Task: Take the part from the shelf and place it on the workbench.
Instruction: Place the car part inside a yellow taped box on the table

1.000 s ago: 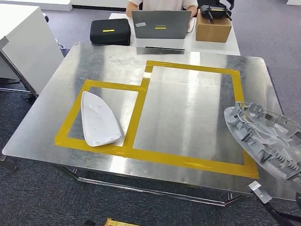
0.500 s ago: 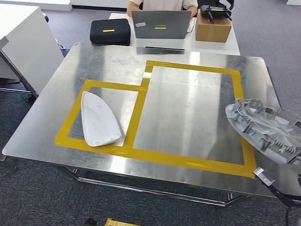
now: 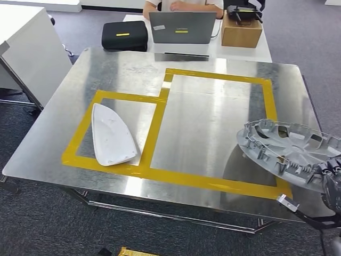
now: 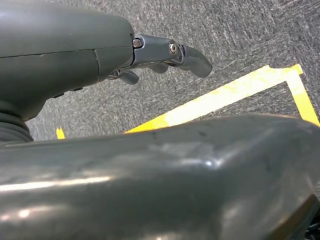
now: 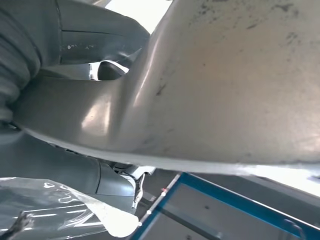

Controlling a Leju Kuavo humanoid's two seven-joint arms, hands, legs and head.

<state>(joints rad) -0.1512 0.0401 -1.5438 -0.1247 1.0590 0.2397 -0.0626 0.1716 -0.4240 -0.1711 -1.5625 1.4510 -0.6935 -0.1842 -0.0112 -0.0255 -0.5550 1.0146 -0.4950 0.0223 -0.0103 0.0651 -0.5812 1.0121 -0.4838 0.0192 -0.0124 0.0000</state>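
1. Grey plastic wheel cover (image 3: 287,152), ribbed underside up, sits tilted at the right end of the tabletop (image 3: 120,69), over the right arm of the yellow tape outline (image 3: 161,109); its far-right portion overhangs the right edge. Whether its near-left rim touches the metal surface cannot be told.
2. Right hand (image 3: 332,184) comes in at the near right corner and grips the wheel cover at its near-right rim. In the right wrist view the cover's smooth grey face lies across the hand, with the thumb (image 5: 102,37) on one side and the fingers (image 5: 113,182) closed against the other.
3. Left hand (image 4: 124,57) hangs over grey carpet (image 4: 245,35) marked with a yellow floor tape line (image 4: 226,92); its fingers (image 4: 188,55) are loosely curled, close together, holding nothing.
4. White curved panel (image 3: 110,136) lies flat inside the smaller taped rectangle, toward the near left corner of the tabletop, well apart from the wheel cover.
5. Larger taped rectangle takes up the middle and right of the tabletop.
6. Beyond the far edge, on a white desk (image 3: 263,50): black case (image 3: 124,34), grey laptop (image 3: 183,26), cardboard box (image 3: 241,29). A person (image 3: 181,5) sits behind the laptop.
7. White cabinet (image 3: 30,50) stands off the far left corner.
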